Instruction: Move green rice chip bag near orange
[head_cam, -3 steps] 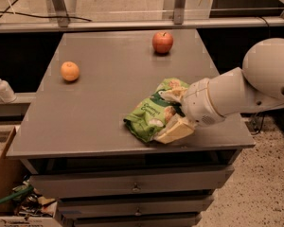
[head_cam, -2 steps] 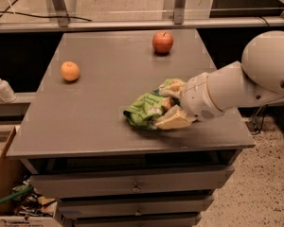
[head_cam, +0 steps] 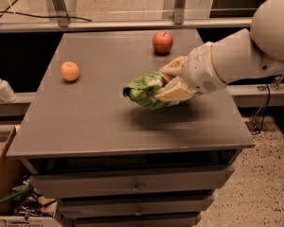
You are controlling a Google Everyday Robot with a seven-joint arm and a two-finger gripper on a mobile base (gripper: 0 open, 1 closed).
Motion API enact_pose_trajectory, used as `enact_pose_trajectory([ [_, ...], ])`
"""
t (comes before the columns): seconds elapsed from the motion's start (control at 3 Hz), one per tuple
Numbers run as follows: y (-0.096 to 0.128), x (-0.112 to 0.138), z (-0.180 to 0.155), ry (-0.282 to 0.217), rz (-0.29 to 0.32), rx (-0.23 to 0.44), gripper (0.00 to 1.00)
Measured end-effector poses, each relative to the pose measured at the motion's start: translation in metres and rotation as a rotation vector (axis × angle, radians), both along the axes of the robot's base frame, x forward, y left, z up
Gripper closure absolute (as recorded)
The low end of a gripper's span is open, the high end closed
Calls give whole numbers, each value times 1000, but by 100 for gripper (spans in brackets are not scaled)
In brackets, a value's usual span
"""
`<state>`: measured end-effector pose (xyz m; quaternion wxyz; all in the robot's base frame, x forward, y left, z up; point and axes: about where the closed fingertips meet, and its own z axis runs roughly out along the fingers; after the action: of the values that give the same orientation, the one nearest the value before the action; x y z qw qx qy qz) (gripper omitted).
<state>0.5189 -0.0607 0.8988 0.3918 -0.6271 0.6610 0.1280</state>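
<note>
The green rice chip bag (head_cam: 143, 90) is crumpled in my gripper (head_cam: 169, 82) and hangs a little above the grey table top (head_cam: 85, 117), near the table's middle right. My gripper's tan fingers (head_cam: 173, 92) are shut on the bag's right end, with the white arm reaching in from the right. The orange (head_cam: 70, 71) sits on the table at the left, well apart from the bag. The bag's label is hidden in the folds.
A red apple (head_cam: 163, 42) stands at the table's back, just behind my gripper. A white pump bottle (head_cam: 2, 86) stands on a ledge to the left. Drawers are under the table, and a cardboard box (head_cam: 2, 174) is on the floor at the lower left.
My gripper has lifted the bag off the table near the front right and carried it up and a little back, toward the table's middle.
</note>
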Motion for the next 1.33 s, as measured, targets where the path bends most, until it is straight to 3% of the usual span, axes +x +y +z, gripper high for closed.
enact_pose_trajectory([
  [0.33, 15, 22, 40, -77, 28, 40, 100],
  [0.67, 19, 25, 41, -88, 43, 51, 100],
  [1.33, 59, 69, 34, -209, 186, 102, 100],
])
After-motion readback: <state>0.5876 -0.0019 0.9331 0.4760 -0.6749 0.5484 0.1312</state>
